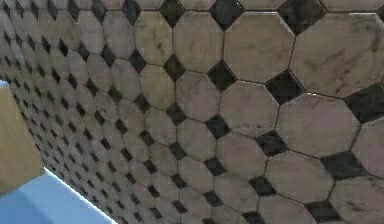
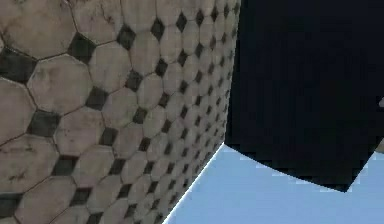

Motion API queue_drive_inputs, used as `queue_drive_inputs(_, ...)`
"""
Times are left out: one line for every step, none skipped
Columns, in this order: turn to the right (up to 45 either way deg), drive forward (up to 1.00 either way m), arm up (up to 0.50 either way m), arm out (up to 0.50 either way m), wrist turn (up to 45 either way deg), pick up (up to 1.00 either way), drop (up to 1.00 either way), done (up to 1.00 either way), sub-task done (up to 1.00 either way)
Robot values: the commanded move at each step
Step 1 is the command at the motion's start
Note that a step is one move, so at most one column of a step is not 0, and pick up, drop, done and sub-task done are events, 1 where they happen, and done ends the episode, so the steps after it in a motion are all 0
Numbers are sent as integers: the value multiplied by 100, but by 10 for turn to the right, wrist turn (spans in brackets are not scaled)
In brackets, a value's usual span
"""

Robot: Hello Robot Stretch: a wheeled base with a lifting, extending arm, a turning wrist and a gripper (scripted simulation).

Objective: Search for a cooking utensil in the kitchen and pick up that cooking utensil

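Facing a tiled wall (image 1: 200,100) at a steep slant in the forward view: beige 8-sided tiles with small black squares between, running off toward the view's left. Sitting at the lower left edge, a tan wooden block (image 1: 14,150), maybe a cabinet side or a desk end, cannot tell which, standing on a pale blue floor (image 1: 50,205). In the arm side view, seeing the same tiling covering the left half and meeting a dark panel (image 2: 300,80) at a corner; panel plain and near black, no handle or shelf to make out; blue floor spreading below both at the lower right.

Judging the step as searching: nothing singled out yet to reach for. Key relation for the coming move, direction from the jaws to the cooking utensil: cannot tell from here, nor its long axis. Guessing at somewhere past the wooden block, toward the forward view's left, going by the 1 piece of furniture hinting at a kitchen unit; only a guess. Cannot tell the state of the jaws either.

Probably calling for turning the base away from the wall before any arm work. Risking a bump against the tiles if driving straight on, being this near.
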Motion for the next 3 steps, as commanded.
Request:
queue_drive_inputs(0,15,0,0,0,0,0,0,0)
queue_drive_inputs(-450,0,0,0,0,0,0,0,0)
queue_drive_inputs(-90,0,0,0,0,0,0,0,0)
